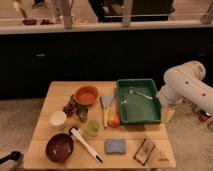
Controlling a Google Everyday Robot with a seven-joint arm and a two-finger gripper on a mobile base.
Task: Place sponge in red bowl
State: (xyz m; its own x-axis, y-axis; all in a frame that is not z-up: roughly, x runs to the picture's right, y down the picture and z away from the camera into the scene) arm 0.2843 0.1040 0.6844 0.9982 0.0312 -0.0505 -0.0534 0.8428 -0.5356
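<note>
The sponge (115, 146), a flat blue-grey pad, lies on the wooden table (50, 97) near its front edge, right of centre. The red bowl (86, 95), orange-red and shallow, stands at the back of the table, left of centre, and looks empty. The white arm (186, 85) bends in at the right, beside the table's right edge. My gripper shows in the camera view. Nothing touches the sponge or the bowl.
A green tray (137, 101) holding a utensil fills the back right. A scraper with a yellow handle (106, 105), an orange ball (114, 121), a green cup (92, 128), a white cup (58, 119), a maroon bowl (59, 147), a white-handled tool (86, 144) and a dark packet (144, 150) lie around.
</note>
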